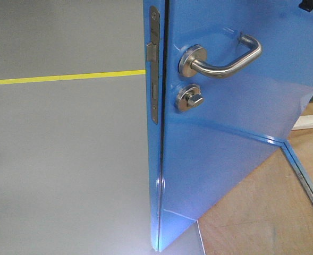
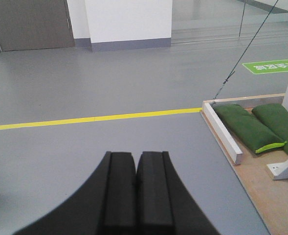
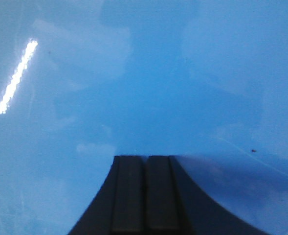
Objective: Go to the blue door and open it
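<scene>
Before the blue door [image 1: 236, 159], top cut off: left end effector [image 2: 136, 155] together, right end effector [image 3: 144, 159] together, contact unclear.

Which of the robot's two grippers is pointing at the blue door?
The right gripper: glossy blue door fills its view. The left gripper points at grey floor with a yellow line.

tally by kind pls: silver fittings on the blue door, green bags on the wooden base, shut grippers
silver fittings on blue door: 3 (lever handle, thumb-turn lock, latch plate)
green bags: 2
shut grippers: 2 (left gripper, right gripper)
total: 7
</scene>
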